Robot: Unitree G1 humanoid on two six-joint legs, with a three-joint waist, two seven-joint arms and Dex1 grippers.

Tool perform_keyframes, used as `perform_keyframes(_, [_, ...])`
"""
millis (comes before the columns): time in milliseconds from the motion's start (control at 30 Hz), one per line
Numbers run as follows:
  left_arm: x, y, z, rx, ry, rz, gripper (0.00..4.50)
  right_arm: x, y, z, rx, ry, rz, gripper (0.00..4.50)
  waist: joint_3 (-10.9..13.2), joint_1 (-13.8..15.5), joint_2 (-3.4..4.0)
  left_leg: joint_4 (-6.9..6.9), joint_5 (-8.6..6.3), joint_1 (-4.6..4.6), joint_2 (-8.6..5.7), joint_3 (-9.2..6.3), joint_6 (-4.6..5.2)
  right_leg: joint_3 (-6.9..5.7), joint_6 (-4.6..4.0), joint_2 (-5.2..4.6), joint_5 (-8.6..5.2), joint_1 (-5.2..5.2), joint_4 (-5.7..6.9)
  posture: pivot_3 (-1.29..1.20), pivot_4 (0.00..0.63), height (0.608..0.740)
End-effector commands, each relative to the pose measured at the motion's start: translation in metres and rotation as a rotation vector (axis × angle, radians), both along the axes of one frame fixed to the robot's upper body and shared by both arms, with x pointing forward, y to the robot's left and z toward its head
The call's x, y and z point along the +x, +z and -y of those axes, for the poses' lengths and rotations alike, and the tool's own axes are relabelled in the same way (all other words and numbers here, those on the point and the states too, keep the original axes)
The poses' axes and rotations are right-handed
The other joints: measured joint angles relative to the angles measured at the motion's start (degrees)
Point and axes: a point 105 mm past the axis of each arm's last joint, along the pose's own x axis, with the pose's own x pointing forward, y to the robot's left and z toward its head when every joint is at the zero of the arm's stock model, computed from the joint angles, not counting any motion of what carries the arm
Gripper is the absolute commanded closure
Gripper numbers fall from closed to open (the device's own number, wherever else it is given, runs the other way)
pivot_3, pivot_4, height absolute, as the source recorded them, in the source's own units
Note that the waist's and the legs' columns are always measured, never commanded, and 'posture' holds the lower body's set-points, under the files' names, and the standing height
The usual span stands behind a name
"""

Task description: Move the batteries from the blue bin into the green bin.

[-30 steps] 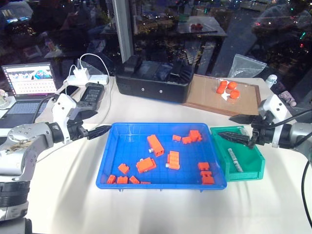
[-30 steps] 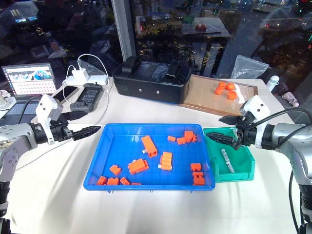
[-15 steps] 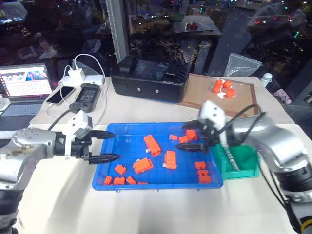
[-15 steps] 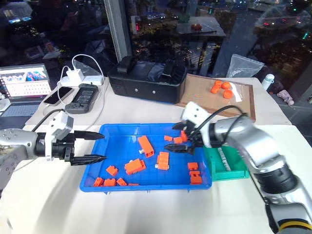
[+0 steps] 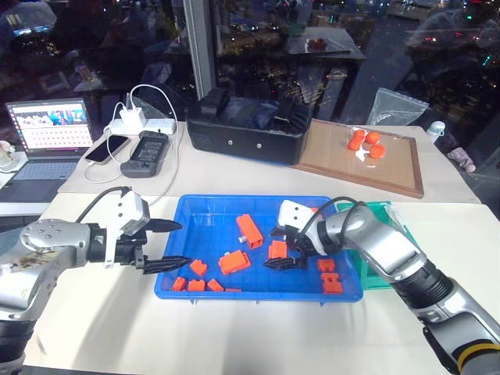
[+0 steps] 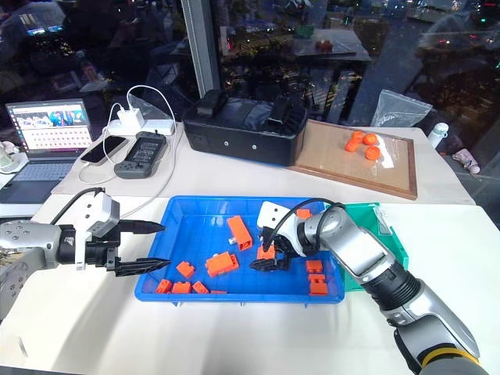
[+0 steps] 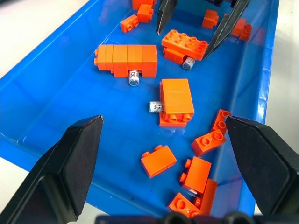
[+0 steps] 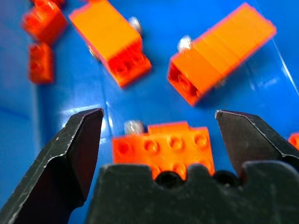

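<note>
The battery [image 8: 134,126] I want lies in the blue bin [image 5: 195,215], tucked against the far edge of an orange block [image 8: 163,149], directly ahead between my right claw [image 5: 283,248]'s wide-spread fingers. My left claw [image 5: 176,244], also wide, hovers at the bin's opposite rim, farther off.

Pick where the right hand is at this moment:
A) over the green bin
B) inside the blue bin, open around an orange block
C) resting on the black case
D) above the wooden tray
B: the right hand sits low in the blue bin, fingers spread either side of an orange block.
</note>
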Motion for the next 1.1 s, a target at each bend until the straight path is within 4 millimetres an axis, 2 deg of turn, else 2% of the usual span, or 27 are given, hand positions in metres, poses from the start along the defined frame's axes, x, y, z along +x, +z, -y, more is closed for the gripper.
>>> perform_keyframes(33, [-0.003,0.010,0.002,0.001,-0.009,0.051,0.00,0.006,0.009,0.000,-0.011,0.010,0.046,0.06,0.00,-0.04,0.00,0.00,0.00,0.00,0.00,0.00,0.00,0.00,0.00,0.00,0.00,0.00,0.00,0.00,0.150,0.735])
perform_keyframes(267, [-0.002,0.011,0.001,0.008,-0.001,0.063,0.00,0.007,0.002,0.005,-0.045,0.004,0.022,0.06,0.00,-0.16,0.00,0.00,0.00,0.00,0.00,0.00,0.00,0.00,0.00,0.02,0.00,0.00,0.01,0.00,0.150,0.735])
perform_keyframes(400, [0.001,0.011,0.002,0.009,0.001,0.067,0.00,0.009,0.009,0.006,-0.020,-0.009,0.032,1.03,0.00,-0.16,0.00,-0.01,0.00,0.00,0.00,0.00,0.00,0.00,0.00,0.02,0.00,0.00,0.01,0.00,0.150,0.735])
perform_keyframes(467, [0.003,0.010,0.002,0.014,0.003,0.068,0.00,0.011,0.018,0.011,-0.018,-0.015,0.056,1.09,0.00,-0.15,0.00,-0.01,0.00,0.00,0.00,0.00,0.00,0.00,0.00,0.02,0.00,0.00,0.01,0.00,0.150,0.735])
perform_keyframes(633, [0.004,0.008,0.001,0.020,0.000,0.066,0.00,0.020,0.040,0.046,-0.048,-0.088,0.103,1.09,0.00,0.15,0.01,0.01,0.00,-0.01,-0.03,0.03,0.00,0.00,0.01,-0.03,0.00,0.00,-0.01,0.00,0.150,0.735])
perform_keyframes(833, [0.010,0.008,0.005,0.019,-0.009,0.073,0.00,0.037,0.034,0.091,-0.142,-0.203,0.134,1.09,0.00,0.13,0.01,0.00,0.00,0.02,0.00,0.04,0.00,0.00,-0.02,0.01,-0.01,-0.01,-0.01,0.00,0.150,0.735])
perform_keyframes(900, [0.011,0.009,0.006,0.018,-0.013,0.076,0.00,0.048,0.035,0.100,-0.167,-0.249,0.184,0.09,0.00,0.09,0.01,0.01,0.00,0.01,-0.02,0.07,0.00,0.01,-0.01,0.00,-0.01,0.00,-0.01,0.00,0.150,0.735])
perform_keyframes(1100, [0.014,0.008,0.007,0.024,-0.023,0.075,0.00,0.050,0.058,0.087,-0.048,-0.254,0.226,0.02,0.00,-0.03,0.01,-0.01,0.00,-0.01,-0.01,0.07,0.00,0.08,0.00,0.04,0.00,0.08,0.01,0.00,0.150,0.735])
